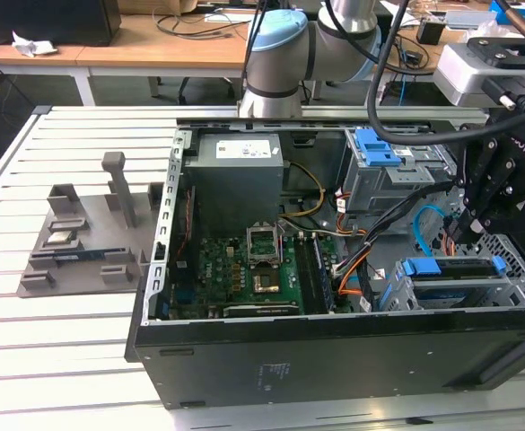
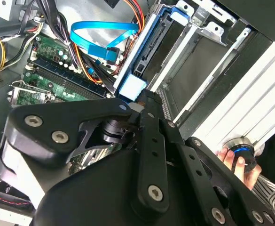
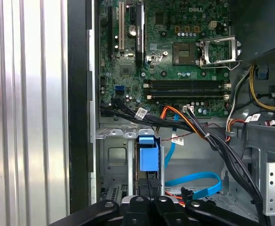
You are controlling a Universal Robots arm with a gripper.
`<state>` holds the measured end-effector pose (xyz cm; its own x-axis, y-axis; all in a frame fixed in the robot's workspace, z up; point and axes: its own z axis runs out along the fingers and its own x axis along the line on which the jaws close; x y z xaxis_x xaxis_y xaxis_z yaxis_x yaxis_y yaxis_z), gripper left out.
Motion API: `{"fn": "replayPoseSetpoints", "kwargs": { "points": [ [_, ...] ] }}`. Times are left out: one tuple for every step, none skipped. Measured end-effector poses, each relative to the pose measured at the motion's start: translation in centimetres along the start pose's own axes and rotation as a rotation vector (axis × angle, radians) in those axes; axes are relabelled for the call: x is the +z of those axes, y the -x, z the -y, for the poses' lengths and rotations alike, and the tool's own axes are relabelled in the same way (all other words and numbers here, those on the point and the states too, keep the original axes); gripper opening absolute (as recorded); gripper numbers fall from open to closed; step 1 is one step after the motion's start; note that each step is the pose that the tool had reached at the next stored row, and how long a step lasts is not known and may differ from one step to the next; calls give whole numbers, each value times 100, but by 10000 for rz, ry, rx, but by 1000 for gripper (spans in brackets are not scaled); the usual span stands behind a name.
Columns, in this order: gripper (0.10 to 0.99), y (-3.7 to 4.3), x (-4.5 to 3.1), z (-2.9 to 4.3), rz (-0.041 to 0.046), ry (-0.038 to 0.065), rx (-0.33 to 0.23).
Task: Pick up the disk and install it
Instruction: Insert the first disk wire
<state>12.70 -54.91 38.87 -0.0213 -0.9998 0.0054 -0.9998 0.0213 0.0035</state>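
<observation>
Blue plastic of the disk [image 3: 147, 157] carrier stands edge-up in the drive cage [image 3: 116, 160] straight ahead of the claw [image 3: 146, 200], whose fingers look pressed together, clear of it, so I judge it should go in straight, not tilted.

Green motherboard [image 1: 244, 269], blue carrier bracket on the disk [image 3: 148, 155], bright blue ribbon cable [image 2: 102, 37], black gripper [image 1: 477, 224], grey power-supply box [image 1: 238, 180].
</observation>
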Motion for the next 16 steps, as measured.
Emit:
{"fn": "replayPoseSetpoints", "kwargs": {
  "points": [
    [173,0,0,0,0,0,0],
    [235,0,0,0,0,0,0],
    [235,0,0,0,0,-1,0],
    [302,0,1,0,1,0,0],
    [302,2,2,3,2,0,0],
    [302,11,4,13,5,0,-2],
    [302,26,3,25,2,-1,0],
    [302,60,4,51,1,-1,0],
    [302,92,4,79,-5,0,1],
    [302,118,5,106,-17,0,0],
    [302,144,6,137,-51,-1,0],
    [302,165,6,166,-85,-2,0],
    [302,193,8,216,-114,4,1],
    [302,216,16,252,-120,12,0],
    [302,240,31,293,-119,21,-1],
    [302,259,42,323,-119,28,-2]
  ]
}}
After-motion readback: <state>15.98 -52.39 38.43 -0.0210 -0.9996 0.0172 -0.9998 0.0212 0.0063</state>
